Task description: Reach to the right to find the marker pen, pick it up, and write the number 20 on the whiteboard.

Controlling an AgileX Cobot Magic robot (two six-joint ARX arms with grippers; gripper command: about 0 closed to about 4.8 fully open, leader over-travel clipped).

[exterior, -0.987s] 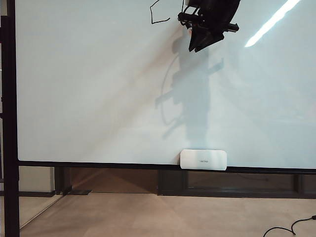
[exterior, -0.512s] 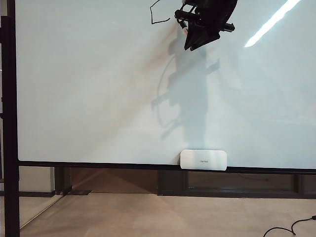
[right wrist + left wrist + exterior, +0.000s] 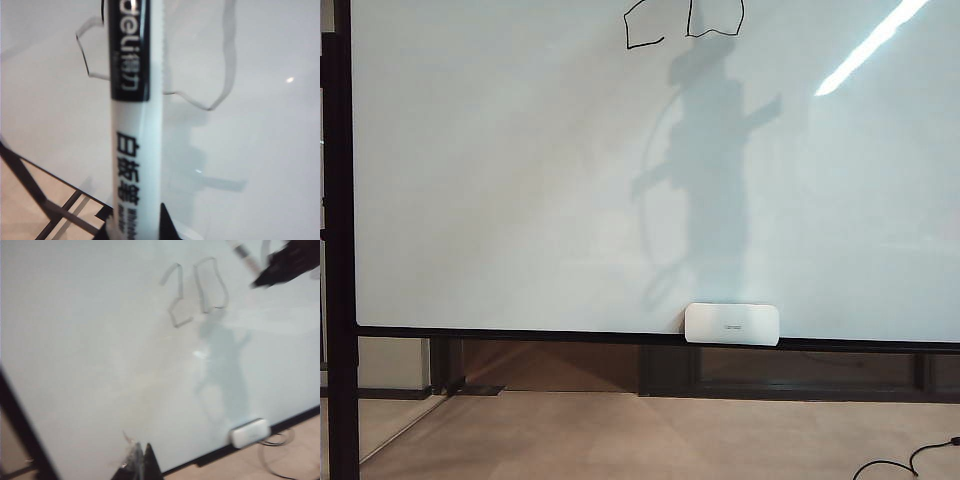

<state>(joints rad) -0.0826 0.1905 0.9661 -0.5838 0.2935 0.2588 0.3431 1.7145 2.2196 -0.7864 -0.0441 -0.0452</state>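
Now right gripper (image 3: 135,232) grips marker pen (image 3: 135,150); left gripper (image 3: 137,460) closed.

Black-banded white marker pen (image 3: 135,125) held before glossy whiteboard (image 3: 520,200); blurry number 20 (image 3: 197,292), seemingly complete, near top edge.

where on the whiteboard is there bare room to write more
The whiteboard is bare left of and below the number 20, down to the white box on the bottom frame. Crowded only top centre, where the right gripper holds the marker pen.
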